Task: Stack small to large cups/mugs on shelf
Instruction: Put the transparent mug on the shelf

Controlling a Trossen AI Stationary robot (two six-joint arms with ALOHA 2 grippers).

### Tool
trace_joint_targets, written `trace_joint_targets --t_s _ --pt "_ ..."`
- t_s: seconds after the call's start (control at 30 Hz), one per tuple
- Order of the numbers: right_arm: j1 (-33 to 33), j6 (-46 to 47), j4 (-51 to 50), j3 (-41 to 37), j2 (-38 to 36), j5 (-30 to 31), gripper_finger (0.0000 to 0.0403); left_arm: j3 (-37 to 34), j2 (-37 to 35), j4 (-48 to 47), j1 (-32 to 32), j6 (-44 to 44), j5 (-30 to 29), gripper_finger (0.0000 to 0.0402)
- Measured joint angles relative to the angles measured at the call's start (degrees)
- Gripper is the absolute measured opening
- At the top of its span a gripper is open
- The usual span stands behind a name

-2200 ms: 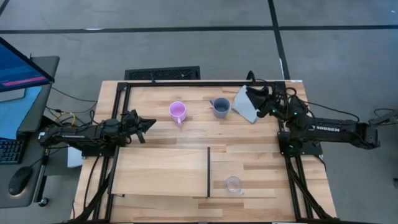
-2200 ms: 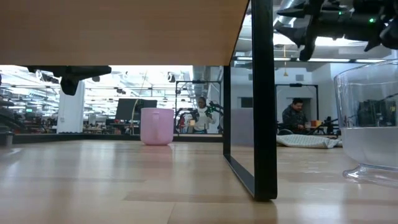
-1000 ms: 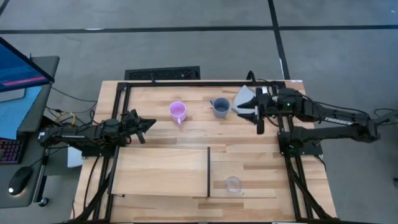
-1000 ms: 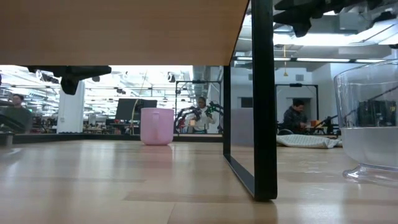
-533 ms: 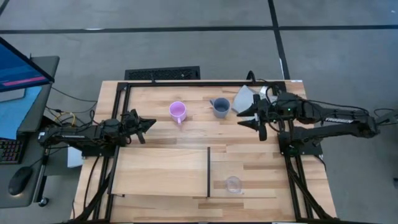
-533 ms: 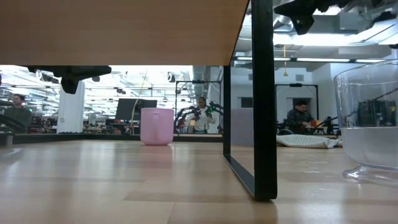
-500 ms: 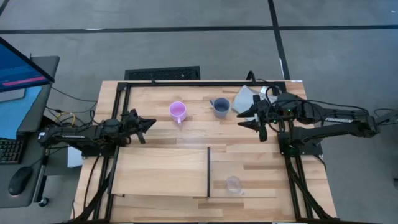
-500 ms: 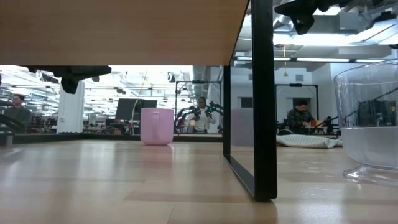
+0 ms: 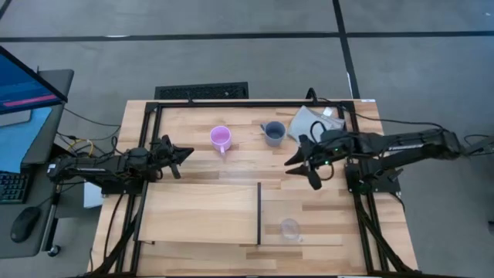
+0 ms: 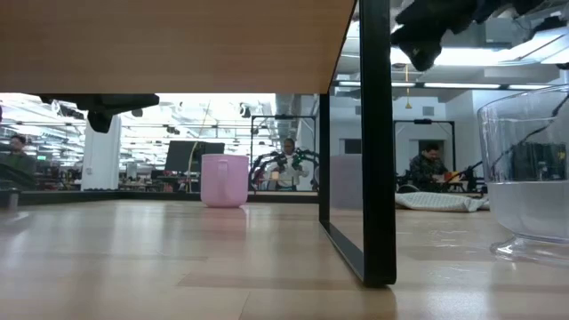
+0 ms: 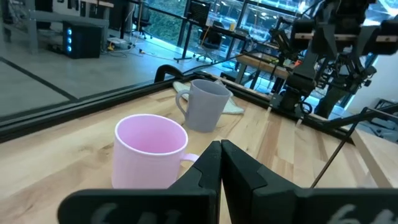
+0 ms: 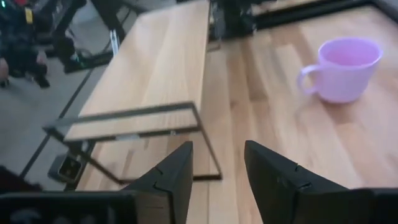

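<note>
None of the stacking is done. Clear cup (image 9: 289, 228) stands lower right, beside the shelf (image 9: 201, 216); pink mug (image 9: 221, 139) and grey mug (image 9: 273, 133) wait mid-top on the table (image 9: 193, 116). Right hand (image 9: 302, 164) hovers open, empty, centre-right; left hand (image 9: 181, 154) rests shut, centre-left.

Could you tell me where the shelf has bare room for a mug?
The shelf left of its black strip is bare. Right of it stands only the clear cup. The back right tabletop is crowded: grey mug, cloth, right gripper.
</note>
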Motion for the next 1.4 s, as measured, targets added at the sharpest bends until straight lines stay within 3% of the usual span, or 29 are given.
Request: trace_joint_targets --t_s 0.27,0.8,1.0,1.23,1.4 --pt "6.0 2.7 -11.9 6.6 5.1 0.2 0.0154 0.0 0.0 0.0 0.0 3.6 0.0 0.0" --pt "17.6 20.6 -18.4 15.3 20.8 -0.2 0.0124 0.0 0.0 0.0 0.0 9.5 0.0 0.0" --pt "17.8 26.6 -19.3 17.4 24.1 -1.8 0.013 0.0 0.0 0.0 0.0 10.5 0.0 0.0" --pt "17.8 25.3 -19.4 17.6 24.3 -4.6 0.0131 0.0 0.0 0.0 0.0 10.3 0.0 0.0" --pt "17.7 26.3 -19.5 17.6 24.2 -4.8 0.0167 0.0 0.0 0.0 0.0 10.3 0.0 0.0"
